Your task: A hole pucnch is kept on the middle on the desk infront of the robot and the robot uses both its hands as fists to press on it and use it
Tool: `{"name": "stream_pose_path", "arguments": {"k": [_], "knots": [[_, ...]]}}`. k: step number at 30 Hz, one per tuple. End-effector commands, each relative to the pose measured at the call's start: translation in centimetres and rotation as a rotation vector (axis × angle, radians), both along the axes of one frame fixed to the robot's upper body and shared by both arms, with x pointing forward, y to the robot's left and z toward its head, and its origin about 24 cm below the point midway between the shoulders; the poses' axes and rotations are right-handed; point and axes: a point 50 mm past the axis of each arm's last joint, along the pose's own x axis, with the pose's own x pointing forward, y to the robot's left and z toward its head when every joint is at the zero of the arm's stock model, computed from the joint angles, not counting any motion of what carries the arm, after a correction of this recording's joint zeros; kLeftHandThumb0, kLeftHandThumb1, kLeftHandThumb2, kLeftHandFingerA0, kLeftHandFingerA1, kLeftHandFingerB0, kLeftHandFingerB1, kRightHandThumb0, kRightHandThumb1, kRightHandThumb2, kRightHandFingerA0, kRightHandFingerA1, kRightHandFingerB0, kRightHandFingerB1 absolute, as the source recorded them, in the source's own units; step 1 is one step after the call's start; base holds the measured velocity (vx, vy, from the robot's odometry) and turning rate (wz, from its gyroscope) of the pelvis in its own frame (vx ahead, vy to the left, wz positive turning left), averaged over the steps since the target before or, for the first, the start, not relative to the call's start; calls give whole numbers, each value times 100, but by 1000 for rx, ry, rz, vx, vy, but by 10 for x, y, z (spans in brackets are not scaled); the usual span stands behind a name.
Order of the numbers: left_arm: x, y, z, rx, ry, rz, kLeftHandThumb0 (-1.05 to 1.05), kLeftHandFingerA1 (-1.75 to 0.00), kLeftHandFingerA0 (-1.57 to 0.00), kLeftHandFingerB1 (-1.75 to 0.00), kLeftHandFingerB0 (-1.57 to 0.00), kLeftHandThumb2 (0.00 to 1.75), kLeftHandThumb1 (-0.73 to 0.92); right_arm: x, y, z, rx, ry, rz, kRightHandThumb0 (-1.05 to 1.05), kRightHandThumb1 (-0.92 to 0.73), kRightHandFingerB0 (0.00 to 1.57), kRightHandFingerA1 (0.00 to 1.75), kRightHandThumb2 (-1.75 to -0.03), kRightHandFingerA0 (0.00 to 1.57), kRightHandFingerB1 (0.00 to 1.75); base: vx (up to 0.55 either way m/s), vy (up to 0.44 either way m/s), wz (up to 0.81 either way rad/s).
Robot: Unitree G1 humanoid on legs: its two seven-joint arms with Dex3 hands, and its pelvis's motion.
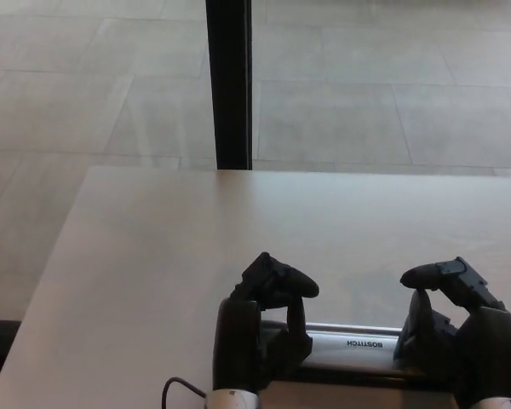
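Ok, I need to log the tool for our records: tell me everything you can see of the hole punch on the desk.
The hole punch is a long bar with a silvery metal-looking top printed BOSTITCH, above a dark lower part. It lies flat and crosswise at the near edge of the pale desk. The left hand sits fisted on its left end, the right hand on its right. Only the middle stretch shows; the ends are hidden by the hands.

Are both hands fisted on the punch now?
Yes: left hand and right hand are curled shut, resting on the punch bar.
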Motion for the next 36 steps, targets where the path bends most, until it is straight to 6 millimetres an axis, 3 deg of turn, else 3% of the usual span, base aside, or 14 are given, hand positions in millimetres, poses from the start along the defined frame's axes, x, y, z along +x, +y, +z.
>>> {"name": "stream_pose_path", "arguments": {"k": [1, 5, 6, 11, 12, 13, 15, 16, 17, 22, 23, 24, 25, 36], "knots": [[-17, -47, -4, 189, -213, 213, -18, -175, -90, -162, -53, 96, 84, -25, -10, -32, -356, -97, -275, -30, -69, 70, 175, -102, 102, 171, 0, 0, 0], [-17, -47, -8, 492, -456, -18, -16, -175, -83, -143, -62, 98, 71, -27, -14, -40, -527, -114, -283, -23, -70, 76, 175, -105, 98, 143, 0, 0, 0], [-17, -49, -9, 605, -572, -89, -19, -175, -91, -167, -65, 96, 63, -29, -17, -43, -601, -148, -278, -21, -68, 78, 175, -103, 95, 140, 0, 0, 0], [-13, -50, -11, 776, -731, -156, -13, -175, -96, -175, -70, 119, 48, -29, -21, -51, -696, -136, -257, -42, -87, 73, 175, -64, 98, 165, 0, 0, 0], [-10, -51, -12, 864, -804, -179, -16, -175, -99, -175, -73, 117, 41, -32, -22, -59, -726, -77, -205, -44, -61, 102, 145, -95, 122, 132, 0, 0, 0], [-9, -50, -13, 908, -846, -197, -23, -175, -101, -175, -74, 107, 46, -33, -23, -63, -777, -47, -156, -28, -78, 67, 175, -61, 92, 174, 0, 0, 0], [-8, -50, -14, 927, -870, -208, -23, -175, -101, -175, -74, 107, 46, -34, -23, -65, -815, -43, -125, -28, -78, 67, 175, -61, 92, 174, 0, 0, 0], [-8, -51, -15, 955, -885, -231, -27, -175, -101, -175, -74, 102, 51, -34, -25, -69, -879, 11, -100, -48, -56, 94, 142, -94, 118, 127, 0, 0, 0], [-8, -50, -15, 973, -905, -234, -28, -175, -101, -170, -76, 100, 52, -35, -26, -71, -929, 17, -92, -28, -66, 63, 175, -63, 85, 160, 0, 0, 0], [-7, -51, -13, 978, -953, -236, -23, -175, -105, -171, -77, 111, 47, -38, -31, -78, -965, 17, -99, -28, -76, 66, 175, -62, 86, 158, 0, 0, 0], [-6, -51, -12, 981, -959, -234, -19, -175, -106, -171, -77, 116, 41, -37, -31, -78, -990, 13, -111, -38, -55, 90, 137, -95, 118, 119, 0, 0, 0], [-6, -51, -12, 981, -962, -232, -19, -175, -106, -171, -77, 116, 41, -37, -31, -78, -1001, 12, -115, -38, -55, 90, 137, -95, 118, 119, 0, 0, 0], [-4, -51, -11, 991, -965, -232, -15, -175, -105, -168, -75, 116, 39, -38, -33, -79, -944, 19, -116, -28, -74, 71, 175, -66, 87, 150, 0, 0, 0], [2, -52, -5, 1039, -1073, -234, -24, -175, -107, -161, -79, 114, 43, -31, -36, -81, -1121, 7, -106, -34, -78, 59, 175, -63, 84, 164, 0, 0, 0]]}}
